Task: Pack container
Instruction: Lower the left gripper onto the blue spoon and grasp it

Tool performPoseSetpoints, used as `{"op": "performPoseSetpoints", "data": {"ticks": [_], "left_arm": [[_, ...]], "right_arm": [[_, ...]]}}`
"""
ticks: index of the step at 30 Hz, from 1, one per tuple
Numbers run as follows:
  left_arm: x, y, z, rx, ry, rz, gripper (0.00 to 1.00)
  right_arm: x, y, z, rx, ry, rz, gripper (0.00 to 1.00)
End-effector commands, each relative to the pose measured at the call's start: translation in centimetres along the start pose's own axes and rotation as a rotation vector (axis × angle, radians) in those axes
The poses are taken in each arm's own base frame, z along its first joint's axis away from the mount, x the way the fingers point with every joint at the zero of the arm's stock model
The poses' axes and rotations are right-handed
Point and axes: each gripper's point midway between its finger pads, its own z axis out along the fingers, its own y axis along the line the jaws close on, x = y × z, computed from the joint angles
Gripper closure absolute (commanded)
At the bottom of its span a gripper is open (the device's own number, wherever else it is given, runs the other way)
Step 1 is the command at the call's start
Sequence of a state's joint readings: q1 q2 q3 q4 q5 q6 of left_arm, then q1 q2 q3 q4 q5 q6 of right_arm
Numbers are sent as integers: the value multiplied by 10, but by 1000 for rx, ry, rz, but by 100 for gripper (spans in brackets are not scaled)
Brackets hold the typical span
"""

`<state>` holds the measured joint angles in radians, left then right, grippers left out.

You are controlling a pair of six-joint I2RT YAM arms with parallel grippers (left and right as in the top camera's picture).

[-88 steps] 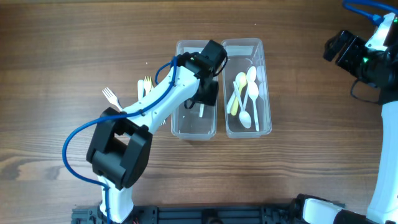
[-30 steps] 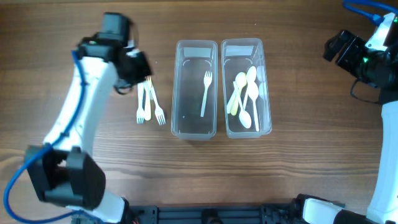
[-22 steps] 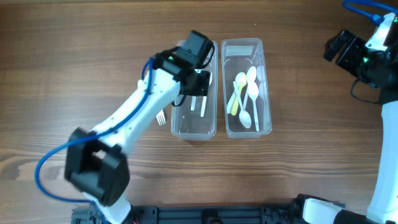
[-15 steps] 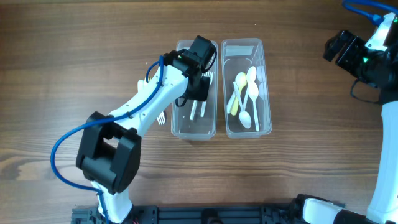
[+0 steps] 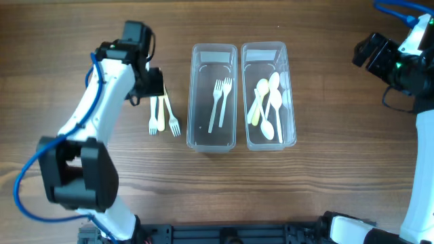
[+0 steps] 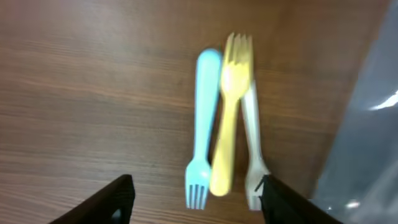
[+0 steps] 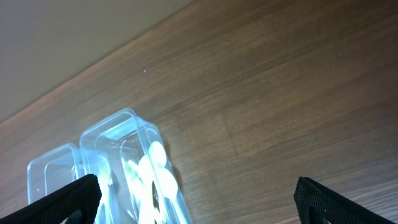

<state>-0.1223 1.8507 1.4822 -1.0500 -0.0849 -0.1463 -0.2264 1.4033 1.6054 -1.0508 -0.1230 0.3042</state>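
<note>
Two clear plastic containers stand side by side. The left container (image 5: pixel 214 135) holds two white forks (image 5: pixel 218 102). The right container (image 5: pixel 290 102) holds several spoons (image 5: pixel 268 102). Three loose forks (image 5: pixel 163 115) lie on the table left of the containers. The left wrist view shows them as blue (image 6: pixel 203 118), yellow (image 6: pixel 226 124) and white (image 6: pixel 252 155). My left gripper (image 5: pixel 155 87) (image 6: pixel 198 202) hovers open and empty over the forks' handles. My right gripper (image 5: pixel 370 51) (image 7: pixel 196 202) is open and empty, high at the far right. It sees the containers (image 7: pixel 118 168) from a distance.
The wooden table (image 5: pixel 325 183) extends around the containers. The left container's wall (image 6: pixel 373 124) lies just right of the loose forks. The right arm's body (image 5: pixel 420 135) runs down the right edge.
Half a second ago my left gripper was over the left container. It has swung back left over the loose forks. The container now holds two forks instead of one. The right arm is still.
</note>
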Motion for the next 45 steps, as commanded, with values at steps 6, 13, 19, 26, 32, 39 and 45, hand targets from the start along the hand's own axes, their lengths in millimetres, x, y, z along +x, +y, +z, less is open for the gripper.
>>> {"op": "performPoseSetpoints", "data": {"ticks": [6, 13, 19, 26, 32, 39, 45], "left_arm": [[18, 1, 80, 55, 157, 70, 44], [16, 2, 88, 39, 156, 48, 48], [18, 2, 91, 37, 163, 49, 47], [30, 4, 110, 21, 230, 53, 56], [38, 5, 108, 18, 262, 55, 96], [26, 7, 47, 19, 211, 16, 96], [-12, -65, -93, 215, -166, 119, 96]], "right_arm": [[-2, -2, 1, 11, -5, -11, 0], [-2, -2, 1, 12, -5, -11, 0], [-2, -2, 1, 11, -5, -11, 0], [-2, -2, 1, 11, -5, -11, 0], [-2, -2, 1, 11, -5, -11, 0], [-2, -2, 1, 11, -5, -10, 0], [-2, -2, 1, 11, -5, -11, 0]]}}
